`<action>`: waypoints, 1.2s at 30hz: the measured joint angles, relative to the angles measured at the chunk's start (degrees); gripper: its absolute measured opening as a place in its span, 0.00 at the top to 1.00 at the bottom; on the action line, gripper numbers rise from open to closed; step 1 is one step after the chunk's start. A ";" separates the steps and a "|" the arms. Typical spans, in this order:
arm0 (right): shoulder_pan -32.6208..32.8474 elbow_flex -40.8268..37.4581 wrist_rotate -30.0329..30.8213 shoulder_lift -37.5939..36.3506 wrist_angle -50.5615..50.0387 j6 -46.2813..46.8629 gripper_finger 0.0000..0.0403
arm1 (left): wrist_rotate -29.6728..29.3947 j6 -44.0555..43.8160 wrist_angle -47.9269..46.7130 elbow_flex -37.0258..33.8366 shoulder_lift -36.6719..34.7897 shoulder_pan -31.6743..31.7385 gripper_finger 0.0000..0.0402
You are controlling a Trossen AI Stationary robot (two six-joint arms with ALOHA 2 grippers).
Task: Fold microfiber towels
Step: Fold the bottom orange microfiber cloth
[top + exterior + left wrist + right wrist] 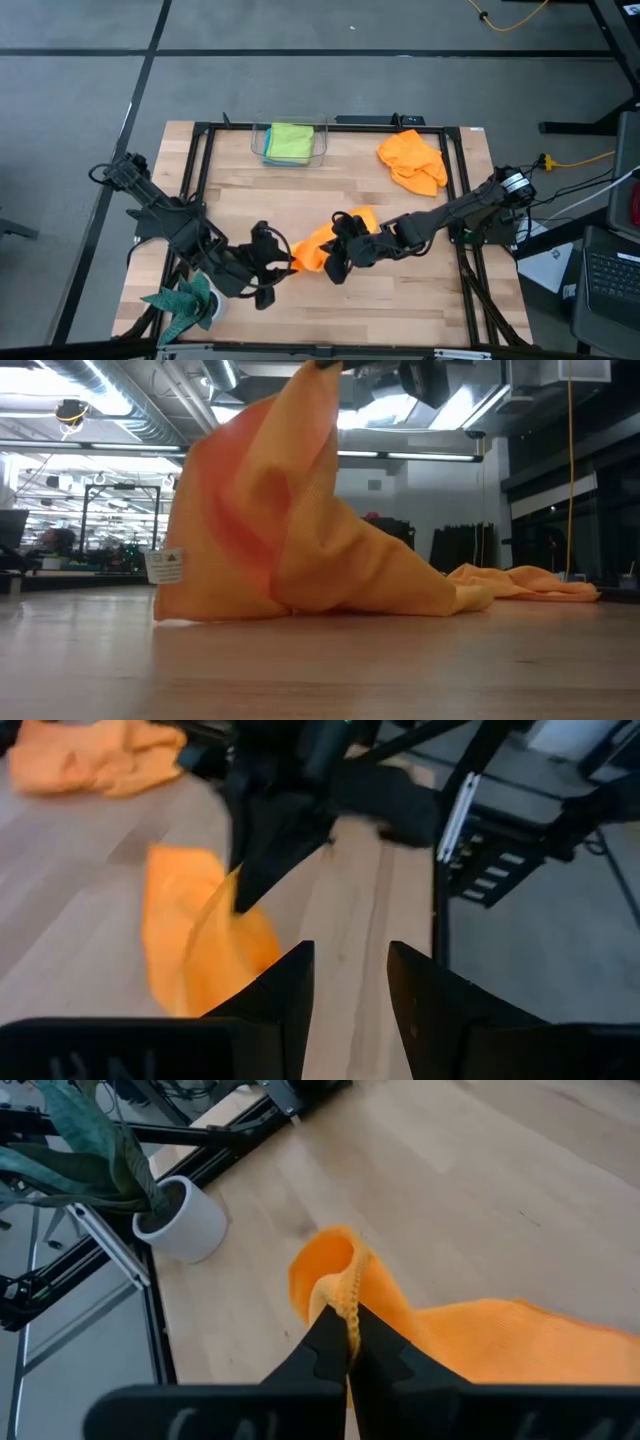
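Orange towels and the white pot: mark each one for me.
Held orange towel (300, 530), low view, middle of its raised fold.
Second orange towel (412, 160), high view, centre of the crumpled heap.
White pot (185, 1225), right wrist view, its side wall.

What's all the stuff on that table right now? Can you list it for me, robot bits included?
Orange towel: one, bright orange, middle of the table, one edge pinched and lifted into a peak.
Second orange towel: one, bright orange, crumpled near the table's far right corner.
Green towel: one, lime-green, folded in the clear bin.
Blue towel: one, turquoise, only an edge showing under the green one.
Clear bin: one, see-through, far edge of the table.
Potted plant: one, dark teal-green leaves in a white pot, near left corner.
Table: one, light wood with a black frame.
Left gripper: one, black, beside the lifted towel, open and empty.
Right gripper: one, black, shut on the lifted towel's edge.
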 joint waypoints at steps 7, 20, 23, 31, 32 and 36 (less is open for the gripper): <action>0.02 0.00 0.71 0.01 0.09 0.84 1.00 | -0.95 1.64 0.22 -0.02 5.69 1.94 0.70; 3.08 -0.02 0.71 0.01 0.15 2.22 1.00 | -7.07 1.71 -1.21 0.00 10.81 6.34 0.70; 3.60 -0.02 0.72 0.01 0.15 2.22 1.00 | -3.98 1.70 -4.66 -0.01 10.83 7.52 0.70; 3.56 -0.07 0.74 0.04 0.20 2.22 1.00 | 0.78 1.20 -7.17 0.00 12.45 9.16 0.70; 3.56 -0.07 0.74 0.04 0.20 2.32 1.00 | 0.78 0.61 -7.78 -0.04 12.51 9.18 0.70; 3.71 -0.07 0.75 0.04 0.46 2.48 1.00 | 1.63 -2.35 -12.04 -0.05 13.48 9.51 0.70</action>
